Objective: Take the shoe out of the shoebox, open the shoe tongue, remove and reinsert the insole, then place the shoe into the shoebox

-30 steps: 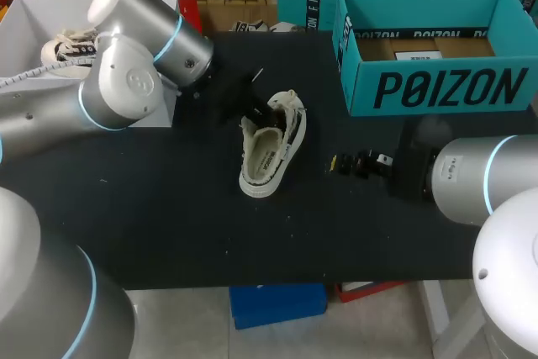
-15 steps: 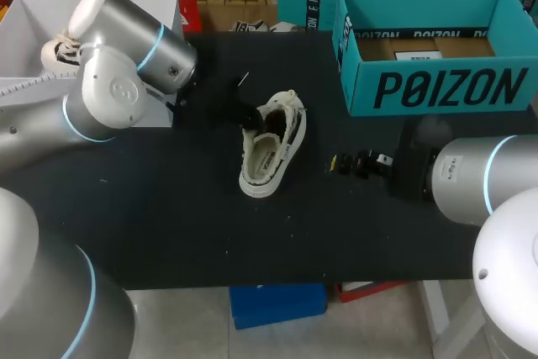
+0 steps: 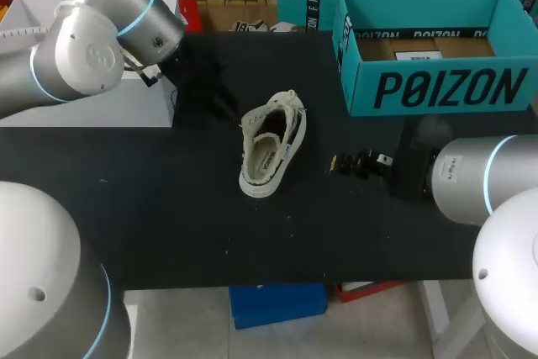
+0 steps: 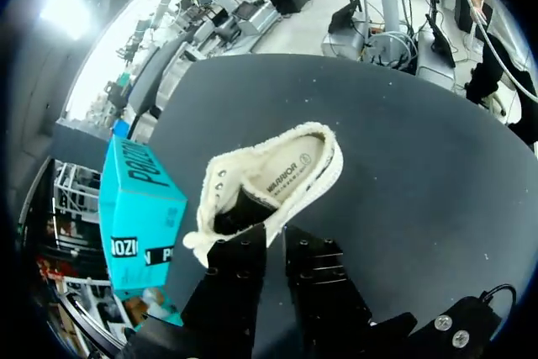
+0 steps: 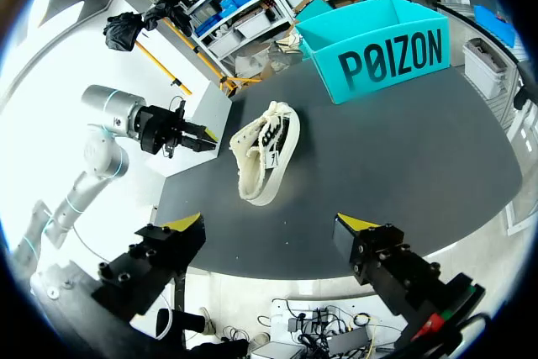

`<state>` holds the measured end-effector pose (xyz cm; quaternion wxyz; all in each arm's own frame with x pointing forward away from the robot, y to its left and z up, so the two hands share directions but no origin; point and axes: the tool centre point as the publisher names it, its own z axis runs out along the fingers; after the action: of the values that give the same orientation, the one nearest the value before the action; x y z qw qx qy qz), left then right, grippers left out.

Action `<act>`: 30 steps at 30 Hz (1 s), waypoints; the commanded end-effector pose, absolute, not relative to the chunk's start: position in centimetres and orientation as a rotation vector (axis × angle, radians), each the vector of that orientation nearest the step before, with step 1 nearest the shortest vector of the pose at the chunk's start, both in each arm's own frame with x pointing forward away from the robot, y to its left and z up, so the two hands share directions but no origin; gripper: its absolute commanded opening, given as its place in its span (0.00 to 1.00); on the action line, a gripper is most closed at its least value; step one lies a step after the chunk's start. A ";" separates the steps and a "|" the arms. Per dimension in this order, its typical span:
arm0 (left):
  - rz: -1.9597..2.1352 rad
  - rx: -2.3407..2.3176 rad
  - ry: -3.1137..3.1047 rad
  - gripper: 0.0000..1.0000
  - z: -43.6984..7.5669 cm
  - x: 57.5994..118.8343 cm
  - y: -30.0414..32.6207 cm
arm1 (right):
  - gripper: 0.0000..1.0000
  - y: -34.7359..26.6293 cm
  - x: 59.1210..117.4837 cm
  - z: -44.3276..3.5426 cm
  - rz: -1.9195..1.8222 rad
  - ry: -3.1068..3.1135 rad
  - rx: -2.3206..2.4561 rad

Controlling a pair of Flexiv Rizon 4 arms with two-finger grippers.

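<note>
Shoe lying on the table, its inside shadowed, my left gripper nearly closed, empty, tips hard to make out, my right gripper wide, empty.

- Table: broad open strip of black surface on the near side of the shoe.
- Shoe lies mid-table, opening upward, reachable from above.
- Teal shoebox stands far right with its top open, well apart from the shoe, with an open lane between them.
- White box stands far left; the left arm hangs over it and crowds that corner.
- Left gripper, fingers nearly together, is near the shoe's far-left side.
- Right gripper, fingers spread wide, sits high to the shoe's right, apart from it.
</note>
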<state>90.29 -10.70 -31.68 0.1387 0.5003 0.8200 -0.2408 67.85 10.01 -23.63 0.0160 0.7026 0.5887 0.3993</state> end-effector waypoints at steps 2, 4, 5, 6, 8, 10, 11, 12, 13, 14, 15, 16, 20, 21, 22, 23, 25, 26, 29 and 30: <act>-0.615 1.506 2.428 0.14 -28.8 89.8 -7.8 | 1.00 10.4 67.7 -24.0 1.251 1.814 2.183; -0.613 1.493 2.463 0.13 -28.4 89.8 -7.0 | 1.00 10.4 67.7 -24.0 1.251 1.814 2.183; -0.587 1.509 2.484 0.13 -28.2 89.6 -6.3 | 1.00 10.4 67.7 -24.0 1.251 1.814 2.183; -0.575 1.506 2.504 0.13 -28.1 89.6 -6.0 | 1.00 10.4 67.7 -24.0 1.251 1.814 2.183; -0.557 1.438 2.611 0.15 -27.8 89.3 -4.9 | 1.00 10.4 67.7 -24.0 1.251 1.814 2.183; -0.511 1.403 2.678 0.12 -27.6 89.2 -3.9 | 1.00 10.4 67.7 -24.0 1.251 1.814 2.183; -0.517 1.369 2.721 0.13 -27.5 89.1 -3.5 | 1.00 10.4 67.7 -24.0 1.251 1.814 2.183; -0.505 1.348 2.752 0.14 -27.4 89.0 -3.1 | 1.00 10.4 67.7 -24.0 1.251 1.814 2.183; -0.479 1.333 2.778 0.15 -27.3 88.9 -2.7 | 1.00 10.4 67.7 -24.0 1.251 1.814 2.183; -0.461 1.301 2.808 0.15 -27.2 88.9 -2.2 | 1.00 10.4 67.7 -24.0 1.251 1.814 2.183; -0.444 1.280 2.836 0.15 -27.1 88.9 -1.8 | 1.00 10.4 67.7 -24.0 1.251 1.814 2.183; -0.428 1.264 2.851 0.16 -27.0 88.9 -1.5 | 1.00 10.4 67.7 -24.0 1.251 1.814 2.183; -0.386 1.116 2.956 0.13 -26.5 88.8 0.4 | 1.00 10.4 67.7 -24.0 1.251 1.814 2.183; -0.386 1.073 2.979 0.13 -26.4 88.7 0.8 | 1.00 10.4 67.7 -24.0 1.251 1.814 2.183; -0.387 1.030 3.001 0.13 -26.3 88.7 1.3 | 1.00 10.4 67.7 -24.0 1.251 1.814 2.183; -0.391 0.984 3.027 0.13 -26.3 88.7 1.7 | 1.00 10.4 67.7 -24.0 1.251 1.814 2.183; -0.431 0.877 3.076 0.15 -26.3 88.9 2.7 | 1.00 10.4 67.7 -24.0 1.251 1.814 2.183; -0.406 0.851 3.089 0.18 -26.3 88.9 3.2 | 1.00 10.4 67.7 -24.0 1.251 1.814 2.183; -0.363 0.757 3.127 0.22 -26.2 89.1 4.6 | 1.00 10.4 67.7 -24.0 1.251 1.814 2.183; -0.351 0.734 3.139 0.25 -26.3 89.1 5.0 | 1.00 10.4 67.7 -24.0 1.251 1.814 2.183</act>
<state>89.33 4.39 -26.51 -0.0510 0.2327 0.9647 -0.1119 67.85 10.01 -23.63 0.0160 0.7026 0.5887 0.3993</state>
